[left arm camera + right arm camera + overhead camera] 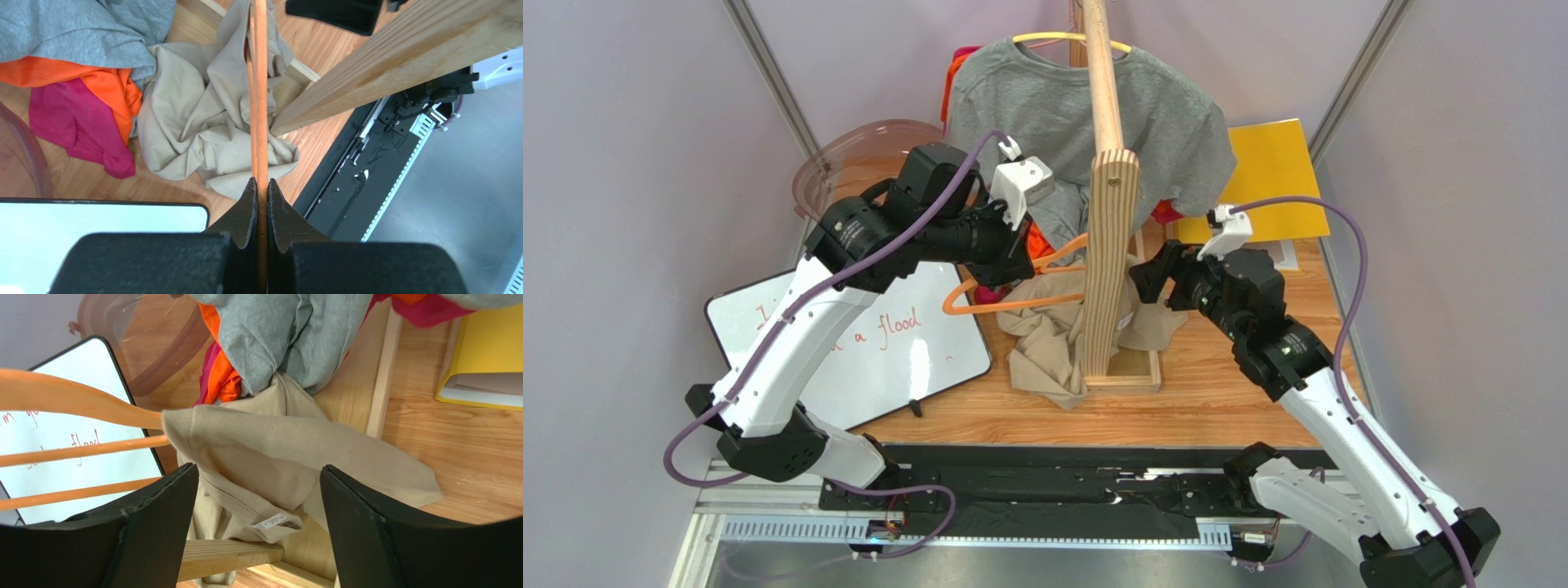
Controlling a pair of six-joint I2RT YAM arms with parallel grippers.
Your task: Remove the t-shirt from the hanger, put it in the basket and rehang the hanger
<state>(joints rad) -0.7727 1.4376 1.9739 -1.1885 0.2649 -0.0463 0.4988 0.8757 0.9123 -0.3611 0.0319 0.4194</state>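
Observation:
The beige t-shirt (1053, 346) hangs crumpled from the orange hanger (1014, 298), its lower part heaped on the table at the foot of the wooden stand. My left gripper (262, 184) is shut on the hanger's thin orange bar (260, 92). In the right wrist view one end of the hanger (80, 401) is still inside the shirt (276, 447). My right gripper (258, 478) is open, its jaws wide apart either side of the shirt's neck fold and label, holding nothing. In the top view it (1151, 272) sits just right of the stand.
A wooden stand (1109, 245) rises between the arms, with a grey t-shirt (1063, 98) on a yellow hanger on it. Orange and pink cloths (92, 110) lie behind. A whiteboard (854, 343) lies at the left, a yellow folder (1259, 178) at the right, a clear bowl (854, 159) at the back left.

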